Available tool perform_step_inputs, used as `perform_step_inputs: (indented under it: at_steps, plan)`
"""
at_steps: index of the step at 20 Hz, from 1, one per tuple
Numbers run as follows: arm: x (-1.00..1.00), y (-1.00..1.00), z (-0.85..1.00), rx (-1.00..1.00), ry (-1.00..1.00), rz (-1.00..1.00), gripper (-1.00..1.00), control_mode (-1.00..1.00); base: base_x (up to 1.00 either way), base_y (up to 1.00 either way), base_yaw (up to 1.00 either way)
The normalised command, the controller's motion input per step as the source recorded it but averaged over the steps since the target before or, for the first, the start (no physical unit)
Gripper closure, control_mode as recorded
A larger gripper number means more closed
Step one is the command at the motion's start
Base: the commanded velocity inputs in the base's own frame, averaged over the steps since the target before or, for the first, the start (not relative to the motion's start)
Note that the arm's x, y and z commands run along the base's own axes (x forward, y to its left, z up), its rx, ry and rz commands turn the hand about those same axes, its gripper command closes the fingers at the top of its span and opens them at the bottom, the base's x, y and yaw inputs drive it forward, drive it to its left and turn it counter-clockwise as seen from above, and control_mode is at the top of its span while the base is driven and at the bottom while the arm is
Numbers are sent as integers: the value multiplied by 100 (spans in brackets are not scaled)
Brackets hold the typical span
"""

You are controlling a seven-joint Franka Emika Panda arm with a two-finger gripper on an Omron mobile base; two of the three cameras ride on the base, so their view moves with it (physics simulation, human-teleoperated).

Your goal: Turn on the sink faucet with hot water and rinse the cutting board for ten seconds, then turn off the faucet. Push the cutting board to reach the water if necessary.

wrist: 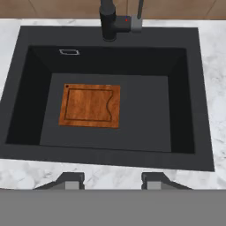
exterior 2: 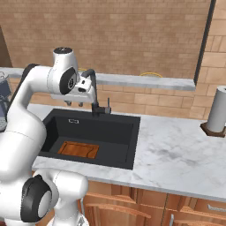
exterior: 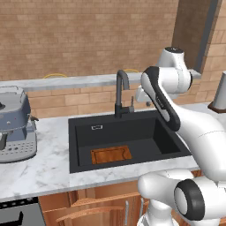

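Above the sink (wrist: 194,88), the gripper (wrist: 112,180) hangs with fingers apart, gripping nothing.
Below it the board (wrist: 90,106) lies flat on the basin floor, left of the faucet (wrist: 110,22).

White arm bent high, gripper (wrist: 113,180) pointing down, jaws parted, holding nothing

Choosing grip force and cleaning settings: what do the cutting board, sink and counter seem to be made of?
Cutting board: likely wood, reddish-brown with visible grain, slightly glossy. Sink: matte black, possibly composite or coated metal; no reflections. Counter: looks like white marble, grey veining, smooth.
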Motion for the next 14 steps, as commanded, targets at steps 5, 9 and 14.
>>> perform_step_inputs:
  at_steps: [5, 9, 14]
  plan:
    - [-2, -2, 0, 0, -2, 0, -100, -100, 0, 0, 0]
    - [-6, -36, 0, 0, -8, 4, -100, -100, 0, 0, 0]
    - [-2, -49, 0, 0, -11, 5, -100, -100, 0, 0, 0]
